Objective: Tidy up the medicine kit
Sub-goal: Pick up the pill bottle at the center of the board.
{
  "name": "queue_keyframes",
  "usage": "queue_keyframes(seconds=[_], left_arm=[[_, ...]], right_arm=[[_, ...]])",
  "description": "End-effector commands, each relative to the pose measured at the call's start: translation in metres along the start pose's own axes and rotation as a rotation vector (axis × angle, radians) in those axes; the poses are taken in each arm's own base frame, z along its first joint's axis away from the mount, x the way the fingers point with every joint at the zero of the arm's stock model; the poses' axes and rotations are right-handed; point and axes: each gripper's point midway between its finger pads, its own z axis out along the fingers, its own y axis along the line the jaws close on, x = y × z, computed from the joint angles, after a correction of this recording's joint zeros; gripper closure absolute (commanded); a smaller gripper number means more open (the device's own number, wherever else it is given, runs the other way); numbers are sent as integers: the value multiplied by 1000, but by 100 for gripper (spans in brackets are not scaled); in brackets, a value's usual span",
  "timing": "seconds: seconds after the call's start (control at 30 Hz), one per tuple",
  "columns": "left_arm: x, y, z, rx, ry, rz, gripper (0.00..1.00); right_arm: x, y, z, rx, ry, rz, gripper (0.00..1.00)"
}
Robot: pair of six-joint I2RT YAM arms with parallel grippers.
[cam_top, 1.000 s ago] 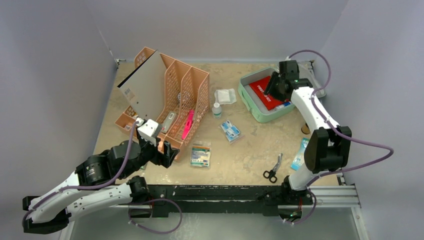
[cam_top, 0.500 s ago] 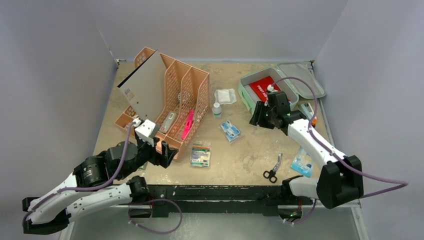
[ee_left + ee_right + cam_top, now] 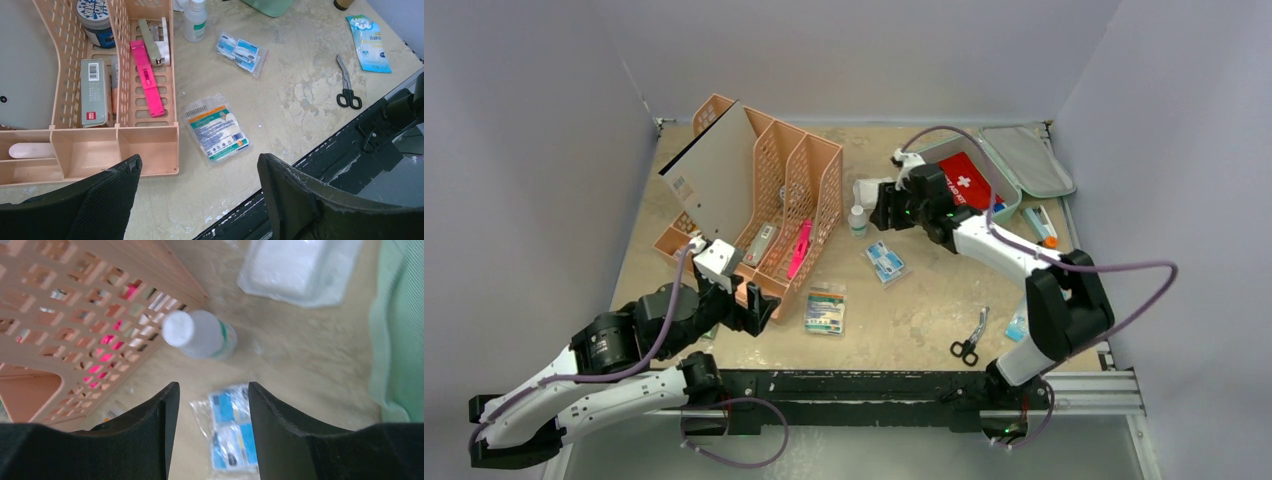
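The mint-green medicine kit (image 3: 1007,203) lies open at the back right, grey-lined lid (image 3: 1024,160) folded back, a red first-aid pouch (image 3: 964,178) inside. Its green wall (image 3: 400,340) fills the right edge of the right wrist view. My right gripper (image 3: 882,208) hovers left of the kit, open (image 3: 214,387) and holding nothing. Below it stand a small white bottle (image 3: 200,335) and a clear pack of blue sachets (image 3: 232,430). My left gripper (image 3: 762,302) hangs wide open (image 3: 197,162) at the front corner of the orange rack (image 3: 150,145), nothing between its fingers.
A white gauze pack (image 3: 874,190) lies behind the bottle (image 3: 857,220). A green-printed packet (image 3: 216,127), black scissors (image 3: 346,85) and a blue pouch (image 3: 369,42) lie near the front. The rack (image 3: 764,190) holds a pink item (image 3: 146,77), boxes and a jar.
My right arm has swung from over the kit leftward and now hangs above the bottle and sachets. The kit's lid and pouch are uncovered. The left arm has not moved.
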Motion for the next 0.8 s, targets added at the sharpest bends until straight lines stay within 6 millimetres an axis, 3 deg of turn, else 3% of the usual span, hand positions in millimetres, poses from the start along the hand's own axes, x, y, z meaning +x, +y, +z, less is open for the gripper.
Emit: queue_keyframes(seconds=[0.0,0.3,0.77], left_arm=[[-6,2,-3,-1,-33,-3,16],[-8,4,-5,-4,-46,-10,16],[-9,6,-8,-6,-57,-17,16]], right_arm=[[-46,34,17,-55,-108,-125,43],[-48,47,47,-5,-62,-227,46],[-28,43,64,84,27,-272,51]])
